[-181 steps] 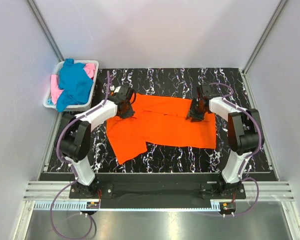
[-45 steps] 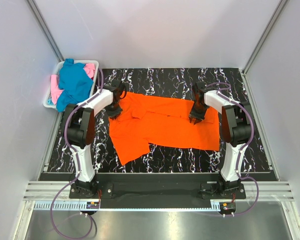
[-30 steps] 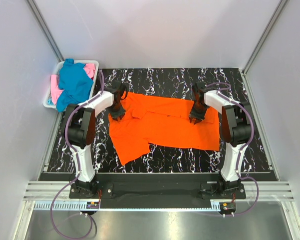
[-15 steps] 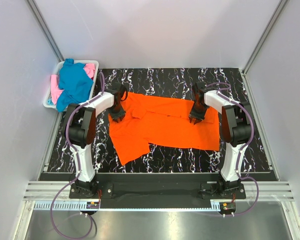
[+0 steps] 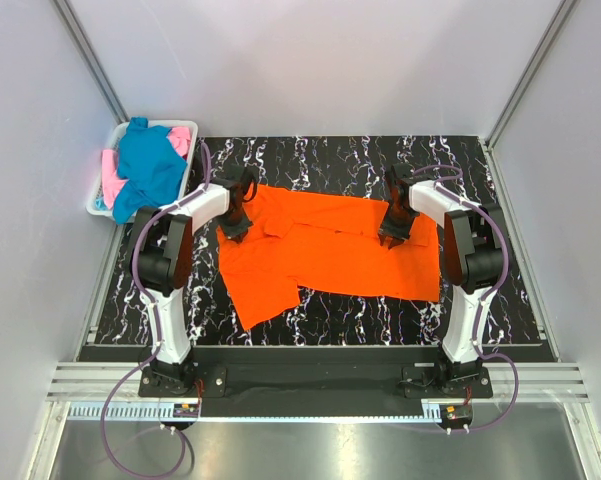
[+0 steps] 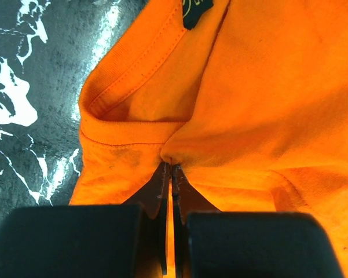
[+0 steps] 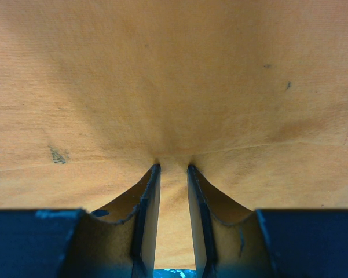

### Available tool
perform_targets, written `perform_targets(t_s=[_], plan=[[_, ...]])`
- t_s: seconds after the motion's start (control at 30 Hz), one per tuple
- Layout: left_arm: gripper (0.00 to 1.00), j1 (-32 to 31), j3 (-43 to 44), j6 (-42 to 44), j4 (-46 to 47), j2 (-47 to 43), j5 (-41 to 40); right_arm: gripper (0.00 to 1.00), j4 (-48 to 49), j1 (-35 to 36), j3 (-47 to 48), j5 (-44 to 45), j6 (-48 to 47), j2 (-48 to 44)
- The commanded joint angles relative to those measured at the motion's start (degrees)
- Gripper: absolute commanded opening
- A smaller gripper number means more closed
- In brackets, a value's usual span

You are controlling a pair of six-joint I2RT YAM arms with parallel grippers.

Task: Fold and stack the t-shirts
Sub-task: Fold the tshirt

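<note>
Orange shirt (image 5: 330, 250): spread mid-bench (image 5: 330, 160), folding barely begun
Left gripper (image 6: 168, 166): clamped tight on its collar edge
Right gripper (image 7: 172, 167): narrowly parted, resting on its cloth
Teal shirt (image 5: 150, 165), pink shirt (image 5: 183, 136): heaped in basket (image 5: 98, 205) off the far left corner
Remaining: nearly everything

A robot test cell, probably in a lab, is seen: plain white panels (image 5: 310, 70) are framed by aluminium struts (image 5: 92, 60), and a black marbled tabletop (image 5: 330, 155) is enclosed between them.
</note>
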Motion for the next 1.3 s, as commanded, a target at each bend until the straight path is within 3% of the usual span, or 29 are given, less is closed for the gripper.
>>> perform_targets(t_s=[0.0,0.2,0.63,0.73,0.83,0.87,1.0,1.27], plan=[[0.00,0.06,0.71,-0.33,-2.01,-2.23,-4.85,0.33,-0.79,0.19,-1.40,2.40,0.01,2.58],[0.00,0.14,1.58,-2.88,-5.18,-4.35,-10.31,0.33,-0.88,0.19,-1.23,2.57,0.10,2.05],[0.00,0.15,1.85,-5.17,-8.44,-1.54,-12.17,0.32,-0.88,0.19,-1.85,3.19,0.80,2.49],[0.19,0.06,2.20,-4.55,-8.35,-1.62,-11.72,0.32,-0.88,0.19,-2.02,3.36,0.63,2.05],[0.31,0.06,2.03,-4.81,-8.26,-3.46,-12.51,0.34,-0.97,0.19,-2.54,4.06,0.54,0.82],[0.41,0.06,1.76,-4.90,-8.00,-4.17,-12.86,0.36,-0.88,0.19,-2.81,4.33,0.54,-0.14],[0.48,0.06,0.53,-5.78,-7.38,-8.03,-14.53,0.40,-0.70,0.28,-3.69,5.56,0.54,-3.22],[0.49,-0.21,-6.32,-7.45,-6.07,-19.62,-12.00,0.47,0.17,0.19,-8.51,8.20,1.24,-12.52]])
